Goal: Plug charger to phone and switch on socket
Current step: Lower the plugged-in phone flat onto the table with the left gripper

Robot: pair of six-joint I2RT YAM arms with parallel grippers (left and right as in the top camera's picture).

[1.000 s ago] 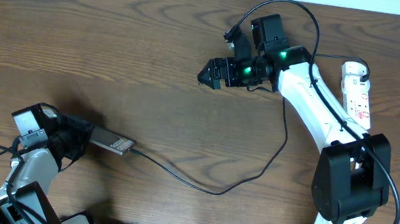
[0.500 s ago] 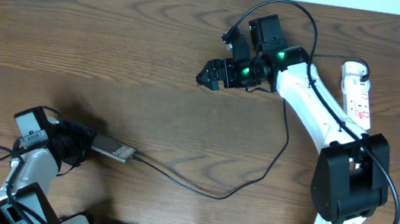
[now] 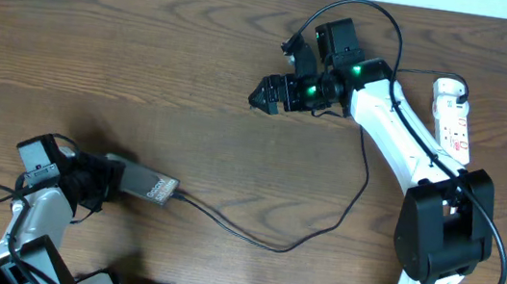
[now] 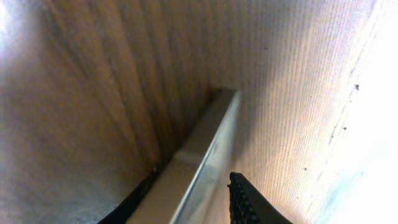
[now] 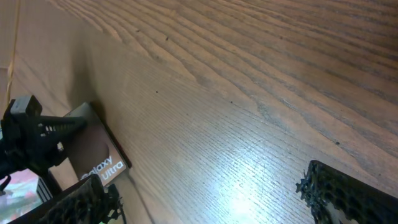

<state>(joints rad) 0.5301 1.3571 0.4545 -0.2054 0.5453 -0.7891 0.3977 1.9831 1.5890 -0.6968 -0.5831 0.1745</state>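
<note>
Overhead: phone (image 3: pixel 147 183) sat tilted up, front-left, with its near end inside the left gripper (image 3: pixel 101 182). The charger (image 3: pixel 289 248) ran from the phone's right end in a loose loop back toward the right arm. The tip looked seated in the port, so I'd call plug-in done, though the joint was too small to confirm. Socket (image 3: pixel 453 113) sat at the far right edge, a black cable plugged in at its top end, switch state unreadable. Right gripper (image 3: pixel 267 93) hovered mid-table, well apart from the socket, jaws wide and empty.

Left wrist: phone's edge ran between the fingers (image 4: pixel 249 199). One finger sat against the phone and a sliver of table showed beside the other. Jaws part open, no real clamp by my read.

Right wrist: fingers fully spread, nothing held. Phone (image 5: pixel 99 158) in view low at the left, "Ultra" text readable.

Remaining: clear off the phone, switch on the socket.
</note>
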